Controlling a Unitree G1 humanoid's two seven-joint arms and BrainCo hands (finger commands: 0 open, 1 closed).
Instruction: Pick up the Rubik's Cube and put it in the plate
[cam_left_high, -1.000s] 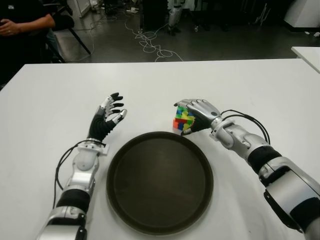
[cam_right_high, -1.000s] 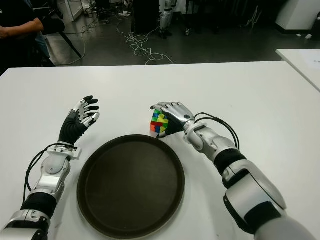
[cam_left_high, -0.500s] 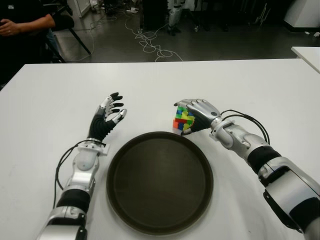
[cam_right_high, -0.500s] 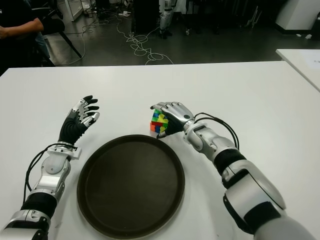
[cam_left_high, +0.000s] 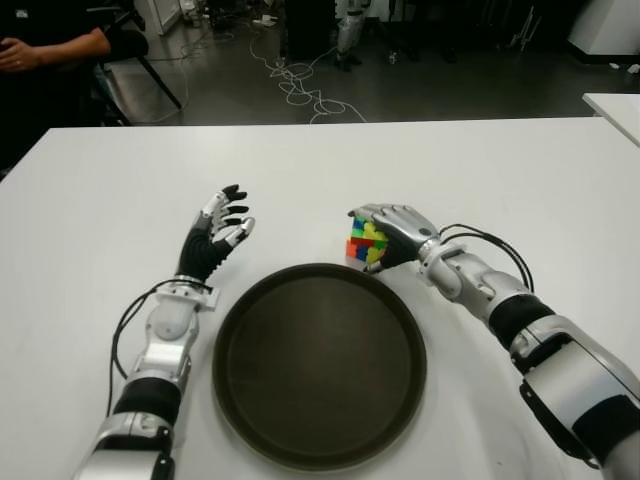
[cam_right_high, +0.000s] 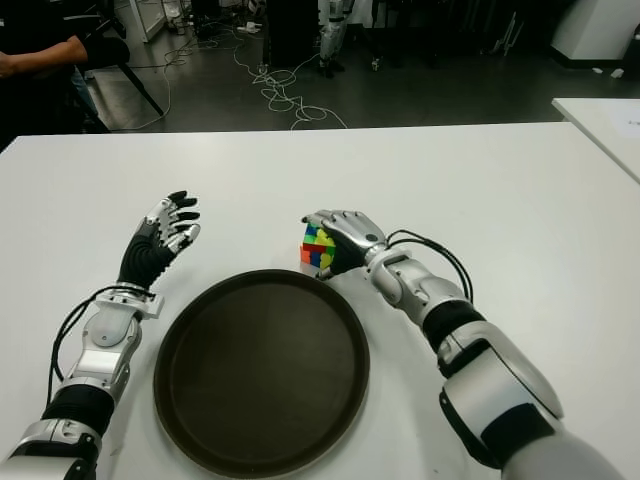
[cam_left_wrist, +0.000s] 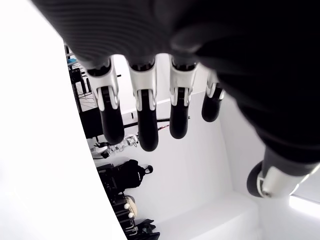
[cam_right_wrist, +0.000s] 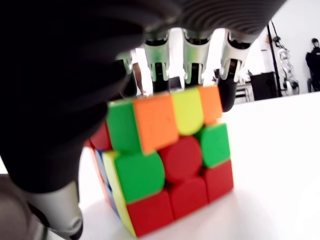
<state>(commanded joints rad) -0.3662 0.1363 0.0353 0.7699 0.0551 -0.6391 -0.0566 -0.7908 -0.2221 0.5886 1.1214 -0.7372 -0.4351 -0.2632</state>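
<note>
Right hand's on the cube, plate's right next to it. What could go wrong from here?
1. The right hand drapes over the Rubik's Cube, which sits on the table; in the right wrist view the fingers only hook its top edge, so it might slip on lifting.
2. The cube sits just beyond the plate rim; a low carry may clip it.
The left hand shows left of the plate, open.

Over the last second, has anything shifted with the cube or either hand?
The right hand has shifted only slightly over the Rubik's Cube, staying at about the same height. The cube sits on the table beyond the plate, not yet lifted. The left hand, left of the plate, stays open; the plate hasn't moved.
</note>
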